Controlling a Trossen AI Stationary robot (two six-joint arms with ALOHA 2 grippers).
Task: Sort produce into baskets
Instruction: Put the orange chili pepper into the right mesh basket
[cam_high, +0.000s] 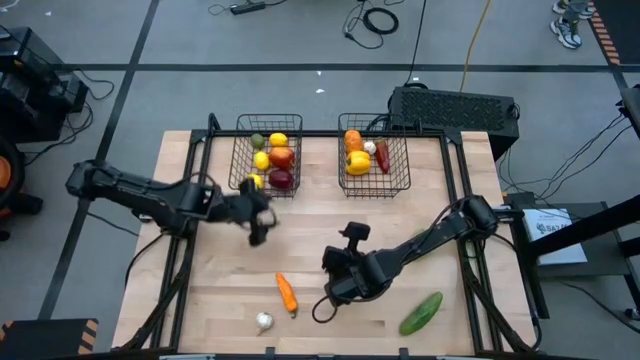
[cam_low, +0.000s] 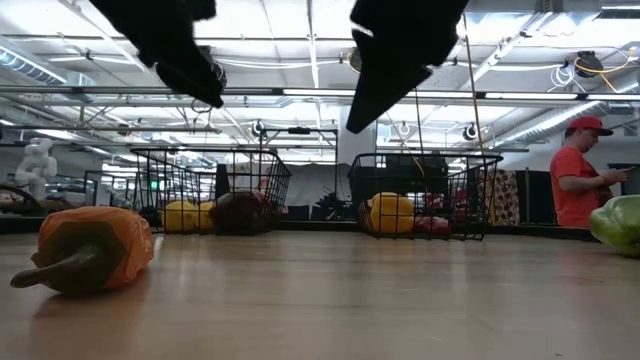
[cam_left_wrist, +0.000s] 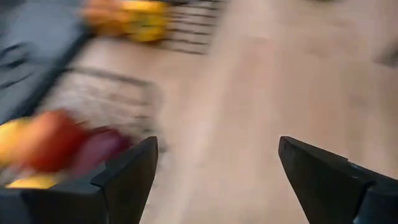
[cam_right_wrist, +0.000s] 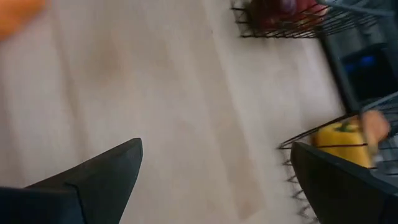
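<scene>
Carrot (cam_high: 287, 293), garlic (cam_high: 264, 322) and cucumber (cam_high: 421, 312) lie loose on the bench (cam_high: 320, 230) — probably light, hard, slippery; grip the carrot mid-body. Left claw (cam_high: 258, 222) and right claw (cam_high: 336, 288) gape wide, empty.

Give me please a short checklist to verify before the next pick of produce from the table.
1. Left gripper open and empty: ok.
2. Right gripper open and empty: ok.
3. Carrot, garlic and cucumber still on the table, free to reach: ok.
4. Left basket and right basket upright, with room: ok.
5. Right gripper centred over a piece: not ok, it hangs beside the carrot.
</scene>
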